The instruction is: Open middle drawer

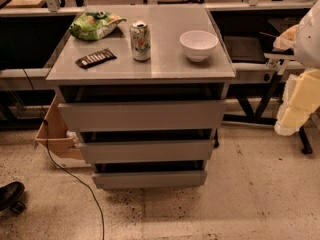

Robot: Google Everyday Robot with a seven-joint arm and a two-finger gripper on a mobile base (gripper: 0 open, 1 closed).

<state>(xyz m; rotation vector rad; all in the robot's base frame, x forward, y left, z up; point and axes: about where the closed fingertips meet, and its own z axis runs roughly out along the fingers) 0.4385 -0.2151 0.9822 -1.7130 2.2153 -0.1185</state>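
Observation:
A grey cabinet stands in the middle of the camera view with three handleless drawers stacked. The middle drawer (146, 151) has a flat front of medium height, below the taller top drawer (141, 115) and above the slim bottom drawer (149, 179). A dark gap shows above its front, and its inside is hidden. My gripper (291, 115), pale yellow at the end of the white arm, hangs at the right edge of the view. It is well right of the cabinet and touches nothing.
The cabinet top (165, 64) holds a green chip bag (95, 24), a dark snack bar (95, 58), a soda can (140, 40) and a white bowl (198, 44). A cardboard box (56, 132) and a black cable (75, 179) lie to the left. Table legs (260, 104) stand to the right.

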